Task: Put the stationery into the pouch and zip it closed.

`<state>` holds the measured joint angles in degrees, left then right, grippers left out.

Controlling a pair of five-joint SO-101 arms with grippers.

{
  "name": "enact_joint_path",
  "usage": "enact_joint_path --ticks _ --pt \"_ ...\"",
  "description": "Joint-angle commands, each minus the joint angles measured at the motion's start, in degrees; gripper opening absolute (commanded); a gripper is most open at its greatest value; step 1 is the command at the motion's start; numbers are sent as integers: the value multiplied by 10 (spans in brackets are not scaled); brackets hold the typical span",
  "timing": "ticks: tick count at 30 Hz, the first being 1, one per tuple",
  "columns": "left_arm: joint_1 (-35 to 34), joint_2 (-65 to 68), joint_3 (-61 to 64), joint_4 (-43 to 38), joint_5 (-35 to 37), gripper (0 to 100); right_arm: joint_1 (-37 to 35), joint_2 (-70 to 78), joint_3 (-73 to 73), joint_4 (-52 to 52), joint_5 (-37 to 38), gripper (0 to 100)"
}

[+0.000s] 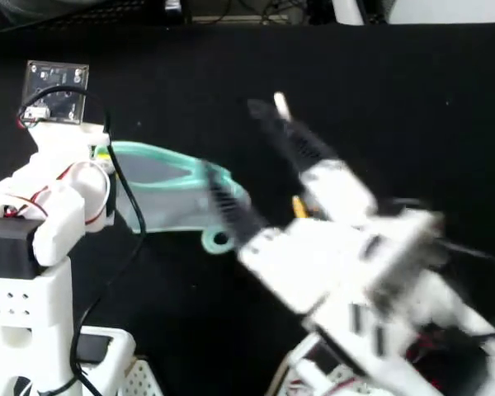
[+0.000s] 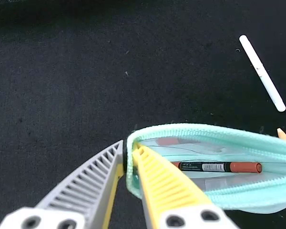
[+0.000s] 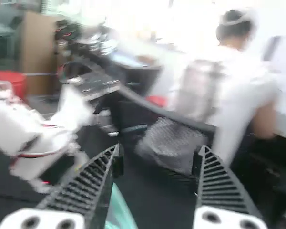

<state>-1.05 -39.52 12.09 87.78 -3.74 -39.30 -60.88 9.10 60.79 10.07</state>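
The mint pouch (image 2: 214, 131) is pinched at one end of its rim by the left gripper (image 2: 128, 147) — jaws closed on the fabric, the mouth held agape above the black table (image 2: 62, 71). One red-brown pen (image 2: 219, 167) is seen lying inside already, so the filling is judged to be under way. A white pen (image 2: 262, 71) is left out on the table, well apart from the pouch, and what looks like a pencil (image 2: 282, 134) is glimpsed just beside the pouch's rim — both are yet to be packed. The right gripper (image 3: 158, 150) is held raised, its jaws spread wide with nothing between them. The zip is undone along all of its visible length; closing it is reckoned the last step.
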Motion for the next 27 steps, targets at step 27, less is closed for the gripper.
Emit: enact_joint_path --ticks 27 --pt "5 8 49 6 1 30 326 633 202 -68 36 120"
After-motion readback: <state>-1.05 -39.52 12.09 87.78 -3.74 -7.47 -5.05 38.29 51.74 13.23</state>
